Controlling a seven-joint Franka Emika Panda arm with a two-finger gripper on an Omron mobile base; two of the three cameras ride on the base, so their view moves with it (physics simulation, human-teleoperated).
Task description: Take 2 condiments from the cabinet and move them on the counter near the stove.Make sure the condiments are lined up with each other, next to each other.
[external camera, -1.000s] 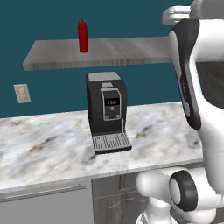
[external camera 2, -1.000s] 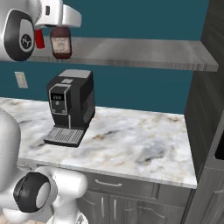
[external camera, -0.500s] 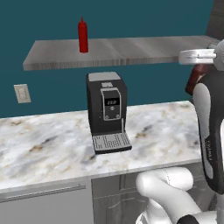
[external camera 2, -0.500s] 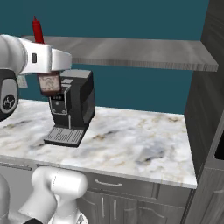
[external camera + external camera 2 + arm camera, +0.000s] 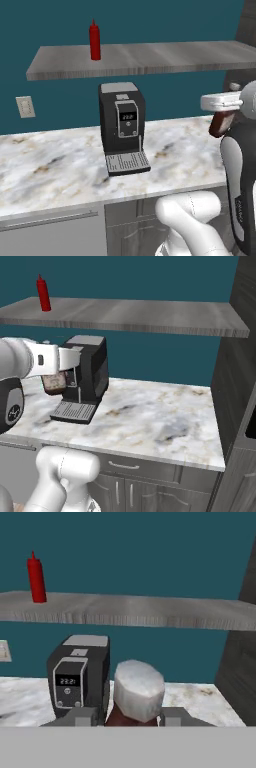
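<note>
The hand [image 5: 134, 716] is clamped on the brown bottle [image 5: 53, 383], one finger on each side of it below its pale cap, so one of the two condiments is off the shelf [image 5: 150, 57] and in the air. In the right base view it hangs just in front of the coffee machine [image 5: 86, 376], above the long marble desk [image 5: 150, 416]; in the left base view its dark body shows under the white wrist at about 3 o'clock of the frame. The red squeeze bottle [image 5: 94, 41] stands upright on the shelf, near its left end, at roughly 11 o'clock from the coffee machine and well apart from the hand.

By my judgement the task is less than half done. The brown bottle is lifted but not yet set down, and neither the stove nor the short desk beside it is in the pictures, so the base probably has to travel before any placing. After that the red bottle needs fetching, carrying and setting beside the first one, lined up with it.

As for writing: the coffee machine's small display [image 5: 127, 116] shows pale digits, too blurred to read with certainty. The brown bottle carries a pale label in the right base view, with no legible text. The red bottle shows no label at all. A wall outlet [image 5: 24, 106] sits at 9 o'clock of the machine, unmarked.
</note>
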